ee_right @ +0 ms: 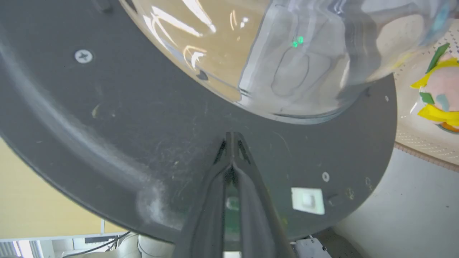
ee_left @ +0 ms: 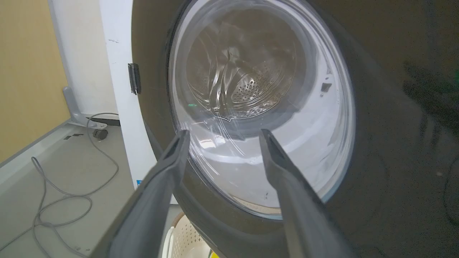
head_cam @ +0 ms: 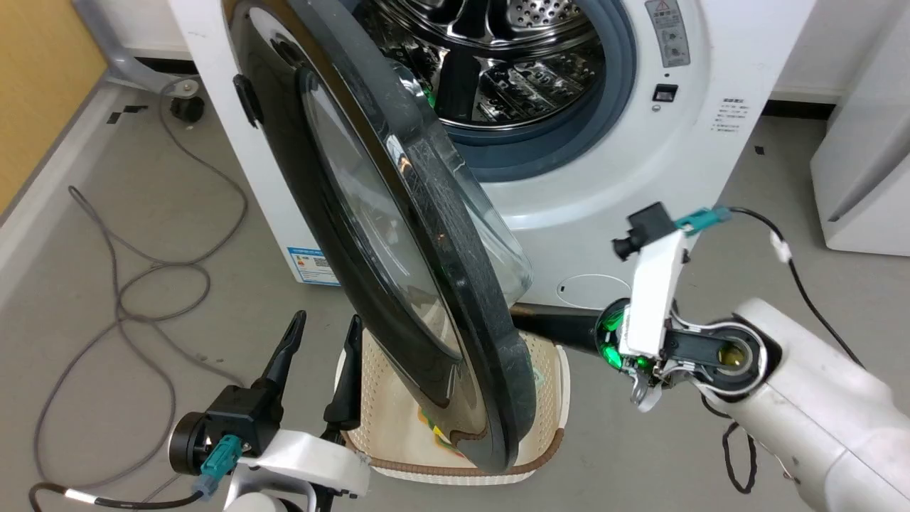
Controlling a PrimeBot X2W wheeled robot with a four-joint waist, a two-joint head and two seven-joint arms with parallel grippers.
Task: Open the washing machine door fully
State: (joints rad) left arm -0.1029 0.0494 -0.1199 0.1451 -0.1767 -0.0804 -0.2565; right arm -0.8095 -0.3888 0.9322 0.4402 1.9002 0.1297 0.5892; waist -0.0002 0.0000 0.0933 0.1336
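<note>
Now half-open, the washing machine door [head_cam: 398, 235] has the right gripper [ee_right: 232, 138], fingers closed and empty, against its back; a steady outward push should serve. Left gripper [head_cam: 325, 320] hangs spread, empty, before it.

Smooth grey floor [head_cam: 92, 398] meets a yellow wood-coloured panel on the left. A thin grey cable [head_cam: 118, 302] loops across the floor near a black castor wheel [head_cam: 187, 108]. A plain white unit [head_cam: 867, 156] stands at right.
</note>
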